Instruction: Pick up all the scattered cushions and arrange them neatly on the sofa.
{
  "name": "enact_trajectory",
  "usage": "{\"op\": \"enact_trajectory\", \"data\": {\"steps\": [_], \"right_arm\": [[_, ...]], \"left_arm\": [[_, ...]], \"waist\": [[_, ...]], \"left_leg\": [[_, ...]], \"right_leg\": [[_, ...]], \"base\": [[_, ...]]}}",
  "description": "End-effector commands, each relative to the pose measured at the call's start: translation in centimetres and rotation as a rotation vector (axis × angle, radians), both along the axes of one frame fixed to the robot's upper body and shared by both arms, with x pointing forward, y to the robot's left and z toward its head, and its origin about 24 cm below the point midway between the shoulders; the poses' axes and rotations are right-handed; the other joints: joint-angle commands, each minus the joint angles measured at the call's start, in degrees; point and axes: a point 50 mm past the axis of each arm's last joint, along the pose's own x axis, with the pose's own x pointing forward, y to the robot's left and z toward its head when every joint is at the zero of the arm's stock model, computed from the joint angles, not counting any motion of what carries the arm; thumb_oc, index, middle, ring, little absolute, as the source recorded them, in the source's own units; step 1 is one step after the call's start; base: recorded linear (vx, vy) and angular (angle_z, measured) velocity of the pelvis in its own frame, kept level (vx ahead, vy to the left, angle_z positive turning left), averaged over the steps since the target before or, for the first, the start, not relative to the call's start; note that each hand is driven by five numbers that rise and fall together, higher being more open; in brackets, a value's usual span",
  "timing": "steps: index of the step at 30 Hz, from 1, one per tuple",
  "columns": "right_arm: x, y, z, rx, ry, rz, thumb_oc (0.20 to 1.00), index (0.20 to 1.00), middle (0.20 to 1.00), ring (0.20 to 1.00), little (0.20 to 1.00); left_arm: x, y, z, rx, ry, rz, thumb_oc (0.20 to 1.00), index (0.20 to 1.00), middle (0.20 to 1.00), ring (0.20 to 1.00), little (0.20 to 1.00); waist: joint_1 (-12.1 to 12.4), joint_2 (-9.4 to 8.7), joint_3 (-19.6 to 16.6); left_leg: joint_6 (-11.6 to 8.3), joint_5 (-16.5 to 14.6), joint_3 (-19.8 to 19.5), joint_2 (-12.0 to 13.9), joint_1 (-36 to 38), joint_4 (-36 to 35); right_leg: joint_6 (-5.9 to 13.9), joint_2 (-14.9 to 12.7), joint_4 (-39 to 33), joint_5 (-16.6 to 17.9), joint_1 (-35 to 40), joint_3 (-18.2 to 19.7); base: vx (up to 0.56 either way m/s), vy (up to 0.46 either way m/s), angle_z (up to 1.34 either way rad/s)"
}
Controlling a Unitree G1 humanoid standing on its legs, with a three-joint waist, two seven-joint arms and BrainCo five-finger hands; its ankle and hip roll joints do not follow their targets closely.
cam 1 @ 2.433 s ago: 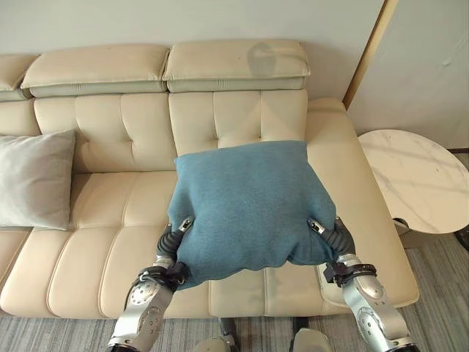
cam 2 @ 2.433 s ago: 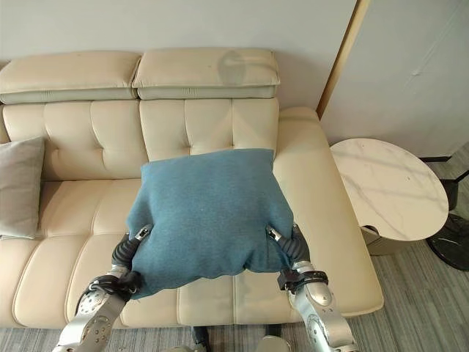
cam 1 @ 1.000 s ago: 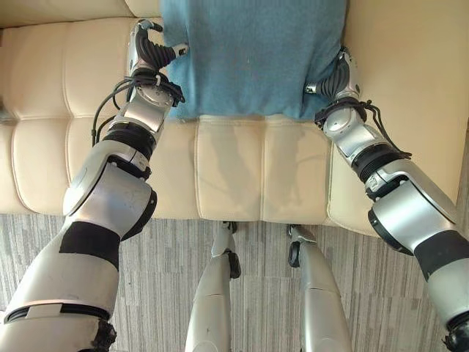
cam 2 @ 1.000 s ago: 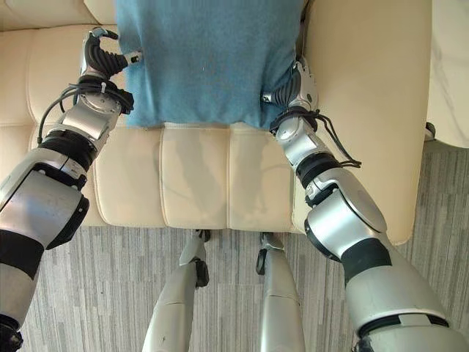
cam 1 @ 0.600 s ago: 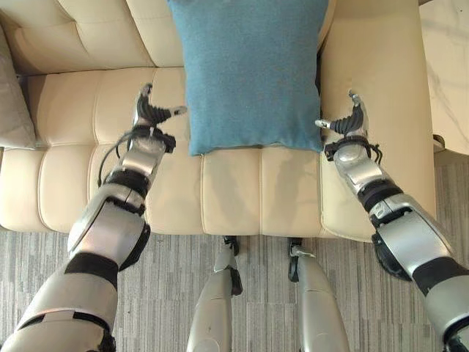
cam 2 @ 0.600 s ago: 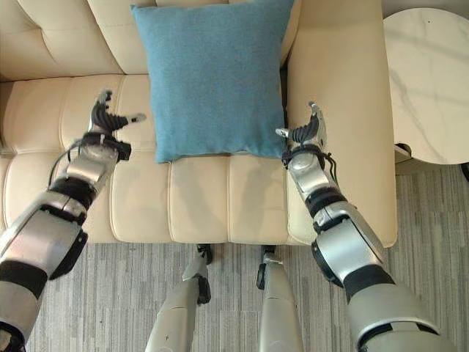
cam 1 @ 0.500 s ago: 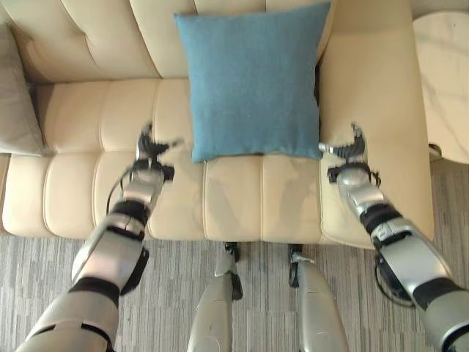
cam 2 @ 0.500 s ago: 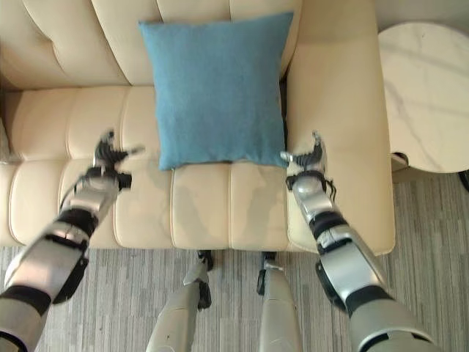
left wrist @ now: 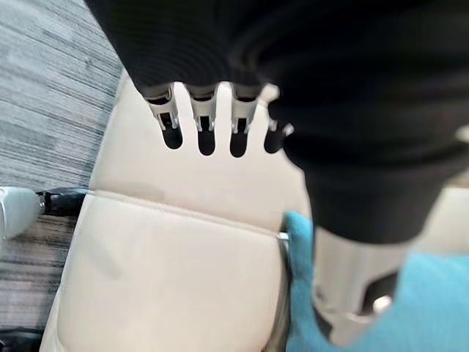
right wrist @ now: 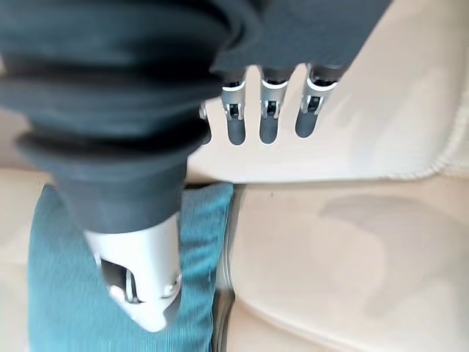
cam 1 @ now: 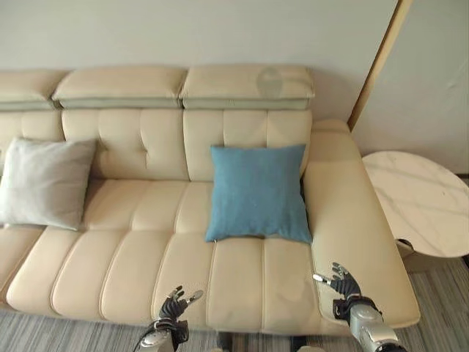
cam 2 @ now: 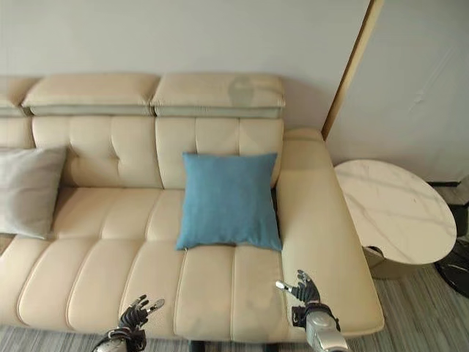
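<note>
Blue cushion (cam 1: pixel 257 192): square, knitted, leaning upright on the tufted cream sofa (cam 1: pixel 132 257) beside its arm.
Grey cushion (cam 1: pixel 44 182): resting further along the sofa.
Left hand (cam 1: pixel 174 305): spreading empty.
Right hand (cam 1: pixel 341 282): spreading empty.

The grey cushion (cam 2: pixel 28 189) is chopped off by the frame's left edge, same with the sofa (cam 1: pixel 146 271). The round side table (cam 1: pixel 421 202) runs off the right side.

Cream tufted leather sofa (cam 1: pixel 146 242). Plain teal-blue square fabric cushion (cam 1: pixel 257 192). Plain pale grey fabric cushion (cam 1: pixel 44 182). White round side table (cam 1: pixel 418 202) with faint grey marble veining. Grey striped carpet floor (cam 2: pixel 429 315).
</note>
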Motion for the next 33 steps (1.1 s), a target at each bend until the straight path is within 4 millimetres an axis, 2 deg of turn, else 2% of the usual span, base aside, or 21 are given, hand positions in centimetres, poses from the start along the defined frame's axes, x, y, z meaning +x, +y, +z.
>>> {"op": "enact_trajectory", "data": {"steps": [1, 5, 6, 7, 9, 10, 11, 12, 15, 17, 18, 19, 22, 23, 25, 26, 27, 30, 31, 32, 33], "right_arm": [[1.8, 0.6, 0.9, 0.019, -0.06, 0.069, 1.0, 1.0, 1.0, 1.0, 1.0], [1.4, 0.4, 0.7, 0.015, -0.04, 0.064, 1.0, 1.0, 1.0, 1.0, 1.0], [1.6, 0.5, 0.8, 0.014, -0.049, 0.061, 1.0, 1.0, 1.0, 1.0, 1.0], [2.4, 0.6, 1.5, 0.013, -0.089, 0.05, 1.0, 1.0, 1.0, 1.0, 1.0], [2.7, 0.8, 1.8, 0.023, -0.106, 0.044, 1.0, 1.0, 1.0, 1.0, 1.0], [2.8, 1.1, 1.8, 0.032, -0.114, 0.036, 1.0, 1.0, 1.0, 1.0, 1.0], [2.8, 1.1, 1.8, 0.032, -0.114, 0.036, 1.0, 1.0, 1.0, 1.0, 1.0], [2.2, 1.1, 1.5, 0.031, -0.098, 0.032, 1.0, 1.0, 1.0, 1.0, 1.0], [1.9, 1.1, 1.2, 0.028, -0.087, 0.024, 1.0, 1.0, 1.0, 1.0, 1.0], [1.8, 1.1, 1.3, 0.027, -0.089, 0.022, 1.0, 1.0, 1.0, 1.0, 1.0], [1.9, 1.2, 1.4, 0.027, -0.1, 0.02, 1.0, 1.0, 1.0, 1.0, 1.0], [2.0, 1.3, 1.6, 0.029, -0.108, 0.022, 1.0, 1.0, 1.0, 1.0, 1.0], [2.0, 1.3, 1.6, 0.023, -0.11, 0.026, 1.0, 1.0, 1.0, 1.0, 1.0], [2.1, 1.1, 1.9, 0.012, -0.12, 0.027, 1.0, 1.0, 1.0, 1.0, 1.0], [2.2, 1.1, 2.2, 0.005, -0.138, 0.03, 1.0, 1.0, 1.0, 1.0, 1.0], [2.1, 0.9, 2.5, 0.012, -0.159, 0.022, 1.0, 1.0, 1.0, 1.0, 1.0], [2.1, 0.9, 2.5, 0.012, -0.159, 0.022, 1.0, 1.0, 1.0, 1.0, 1.0], [2.3, 0.4, 2.5, -0.013, -0.157, 0.012, 1.0, 1.0, 1.0, 1.0, 1.0], [2.5, 0.4, 2.5, -0.024, -0.154, 0.02, 1.0, 1.0, 1.0, 1.0, 1.0], [2.5, 0.3, 2.6, -0.032, -0.154, 0.038, 1.0, 1.0, 1.0, 1.0, 1.0], [2.5, 0.4, 2.6, -0.034, -0.148, 0.048, 1.0, 1.0, 1.0, 1.0, 1.0]], "left_arm": [[3.3, 0.5, 2.1, 0.094, -0.124, -0.173, 1.0, 1.0, 1.0, 1.0, 1.0], [3.6, 0.5, 2.5, 0.131, -0.138, -0.219, 1.0, 1.0, 1.0, 1.0, 1.0], [4.1, 0.7, 2.9, 0.142, -0.161, -0.218, 1.0, 1.0, 1.0, 1.0, 1.0], [5.0, 1.2, 3.9, 0.168, -0.208, -0.203, 1.0, 1.0, 1.0, 1.0, 1.0], [5.3, 1.4, 4.3, 0.174, -0.228, -0.195, 1.0, 1.0, 1.0, 1.0, 1.0], [5.5, 1.8, 4.8, 0.187, -0.247, -0.202, 1.0, 1.0, 1.0, 1.0, 1.0], [5.5, 1.8, 4.8, 0.187, -0.247, -0.202, 1.0, 1.0, 1.0, 1.0, 1.0], [5.4, 2.3, 5.1, 0.183, -0.255, -0.192, 1.0, 1.0, 1.0, 1.0, 1.0], [5.1, 2.4, 4.6, 0.182, -0.225, -0.183, 1.0, 1.0, 1.0, 1.0, 1.0], [5.0, 2.3, 4.5, 0.177, -0.219, -0.174, 1.0, 1.0, 1.0, 1.0, 1.0], [4.8, 2.2, 4.4, 0.16, -0.219, -0.139, 1.0, 1.0, 1.0, 1.0, 1.0], [4.9, 2.2, 4.4, 0.151, -0.227, -0.121, 1.0, 1.0, 1.0, 1.0, 1.0], [4.7, 2.2, 4.4, 0.147, -0.222, -0.116, 1.0, 1.0, 1.0, 1.0, 1.0], [4.6, 2.0, 4.3, 0.134, -0.223, -0.1, 1.0, 1.0, 1.0, 1.0, 1.0], [4.4, 1.8, 4.2, 0.121, -0.222, -0.095, 1.0, 1.0, 1.0, 1.0, 1.0], [4.4, 1.5, 4.3, 0.108, -0.232, -0.09, 1.0, 1.0, 1.0, 1.0, 1.0], [4.4, 1.5, 4.3, 0.108, -0.232, -0.09, 1.0, 1.0, 1.0, 1.0, 1.0], [4.5, 1.2, 4.3, 0.099, -0.237, -0.084, 1.0, 1.0, 1.0, 1.0, 1.0], [4.6, 1.1, 4.4, 0.094, -0.242, -0.073, 1.0, 1.0, 1.0, 1.0, 1.0], [4.4, 1.0, 4.3, 0.083, -0.241, -0.068, 1.0, 1.0, 1.0, 1.0, 1.0], [4.3, 1.1, 4.3, 0.085, -0.241, -0.074, 1.0, 1.0, 1.0, 1.0, 1.0]], "waist": [[1.6, -2.76, 2.4], [1.2, -3.28, 2.9], [1.1, -3.37, 3.8], [0.8, -3.28, 6.6], [1.1, -3.36, 7.5], [1.7, -2.73, 7.7], [1.7, -2.75, 7.5], [1.9, -2.22, 6.9], [2.7, -2.58, 5.2], [3.2, -2.74, 4.6], [4.2, -3.83, 4.3], [4.8, -4.03, 4.0], [5.2, -4.13, 3.8], [5.6, -3.53, 4.2], [5.5, -2.54, 5.2], [5.2, -1.42, 7.3], [5.2, -1.4, 7.3], [5.0, 0.45, 9.5], [5.2, 0.6, 10.2], [4.6, 0.36, 10.4], [4.3, -0.22, 10.6]], "left_leg": [[-0.03, -7.9, 0.3, -2.8, 4.6, 0.1], [0.31, -8.2, 0.3, -3.0, 5.1, 0.0], [0.47, -8.0, 0.5, -3.0, 4.7, 0.1], [0.9, -7.4, 1.1, -2.4, 3.9, 0.2], [0.96, -7.1, 1.7, -1.9, 3.5, 0.2], [0.73, -6.2, 3.4, -0.7, 2.6, 0.2], [0.73, -6.1, 3.4, -0.7, 2.3, 0.2], [1.02, -5.1, 5.0, 0.0, 1.3, 0.3], [1.5, -4.5, 6.2, -0.1, -0.3, 0.8], [1.58, -4.1, 6.6, -0.2, -1.3, 1.1], [1.37, -3.2, 7.7, -0.4, -3.3, 2.4], [0.85, -2.3, 8.6, 0.0, -5.1, 3.3], [0.55, -1.7, 8.9, 0.4, -5.9, 3.9], [-0.53, 0.7, 9.2, 2.0, -8.1, 5.3], [-1.51, 2.5, 8.9, 3.0, -9.4, 5.5], [-2.41, 4.0, 8.4, 3.7, -10.8, 6.0], [-2.41, 4.0, 8.4, 3.7, -10.8, 6.0], [-5.09, 6.3, 6.5, 4.5, -12.6, 6.1], [-5.47, 5.8, 3.9, 4.1, -12.9, 6.2], [-4.49, 3.9, 0.3, 3.4, -13.5, 8.9], [-3.85, 2.1, -0.3, 3.4, -12.9, 11.3]], "right_leg": [[1.53, 0.9, 1.3, -3.2, 0.4, 1.1], [1.63, 0.5, 3.4, -3.8, 0.0, 1.5], [1.79, 0.3, 5.5, -3.7, -1.0, 1.7], [2.36, 0.1, 9.6, -3.1, -4.8, 1.7], [2.37, -0.1, 11.4, -3.3, -6.1, 1.0], [1.41, -1.2, 14.4, -5.3, -5.9, -3.4], [1.38, -1.2, 14.4, -5.2, -6.1, -3.5], [0.79, -1.3, 20.9, -8.8, -4.1, -4.8], [1.19, -0.6, 24.2, -10.7, -0.5, -2.4], [1.4, 0.0, 24.7, -10.2, 0.2, -1.1], [1.04, 0.6, 21.1, -10.7, 3.9, 0.6], [0.31, 1.3, 16.6, -13.2, 6.3, 0.2], [-0.26, 1.8, 13.1, -14.3, 7.5, 0.1], [-1.9, 4.1, 9.0, -15.6, 8.1, 0.8], [-3.01, 6.1, 6.8, -15.4, 8.1, 1.3], [-3.86, 7.4, 5.9, -15.0, 7.8, 1.1], [-3.87, 7.4, 5.9, -15.0, 7.8, 1.1], [-4.31, 8.1, 4.8, -14.2, 6.8, -0.4], [-4.44, 7.7, 5.1, -13.8, 5.9, -0.6], [-4.13, 6.6, 4.8, -12.3, 4.4, -1.5], [-4.03, 5.6, 4.8, -11.3, 3.8, -1.8]], "base": [[0.04, 0.082, -0.01], [-0.03, 0.067, -0.04], [-0.28, 0.072, -0.17], [-0.28, 0.072, -0.23], [-0.27, 0.04, -0.22], [-0.23, 0.032, -0.37], [-0.31, 0.076, -0.57], [-0.17, 0.047, -0.66], [-0.22, 0.003, -0.36], [-0.16, -0.061, -0.28], [-0.29, -0.149, -0.37], [-0.22, -0.136, -0.38], [-0.16, -0.124, -0.36], [-0.28, -0.213, -0.27], [-0.4, -0.254, -0.25], [-0.33, -0.175, -0.01], [-0.35, -0.17, 0.16], [-0.28, -0.072, 0.17], [-0.42, -0.045, 0.27], [-0.39, -0.027, 0.19], [-0.31, -0.002, 0.23]]}}
